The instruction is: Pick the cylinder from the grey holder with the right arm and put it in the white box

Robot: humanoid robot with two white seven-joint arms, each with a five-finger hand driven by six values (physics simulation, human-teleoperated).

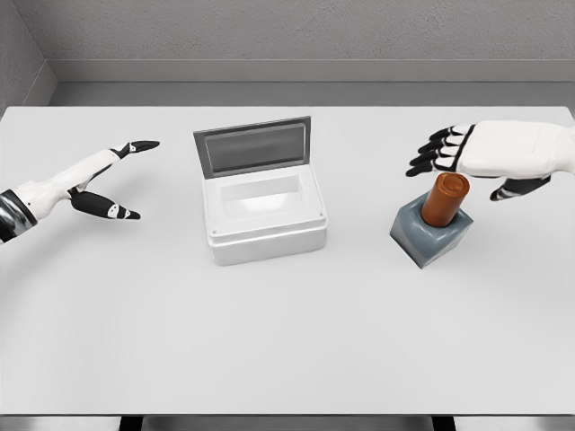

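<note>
A rust-brown cylinder (446, 199) stands upright in a grey holder (431, 235) on the right part of the table. My right hand (467, 162) hovers just above and behind the cylinder's top, fingers spread toward the left, thumb below, holding nothing. The white box (263, 215) sits at the table's middle with its grey-lined lid (253, 147) tipped up at the back; its inside looks empty. My left hand (112, 180) rests open at the left, over the table, well away from the box.
The white table (287, 341) spreads wide in front of the box and holder. A grey wall runs along behind the table's far edge.
</note>
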